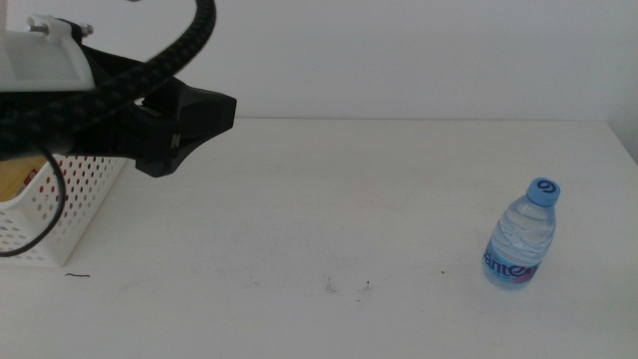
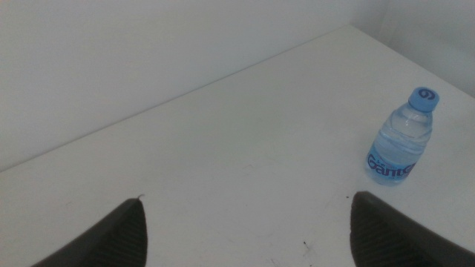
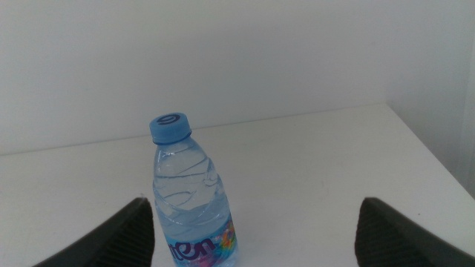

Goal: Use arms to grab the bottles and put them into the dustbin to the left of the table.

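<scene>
At four o'clock on the worktop [image 1: 319, 199] the water bottle [image 1: 521, 237] stands upright. Left gripper [image 1: 184, 125], jaws wide and empty, hovers beside the dustbin [image 1: 70, 204] at nine o'clock. Right gripper [image 3: 252, 237], also wide, faces the bottle; closing in to grasp seems next.

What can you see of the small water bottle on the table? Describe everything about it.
The water bottle is small, of clear ribbed plastic, with a light blue cap bearing a ring mark and a blue label low on its body. It stands upright and capped on the white table, toward the right side, far from the white dustbin at the left. Nothing touches it but the tabletop. The right tool is open, its jaws facing the bottle; the left tool is open too.
</scene>
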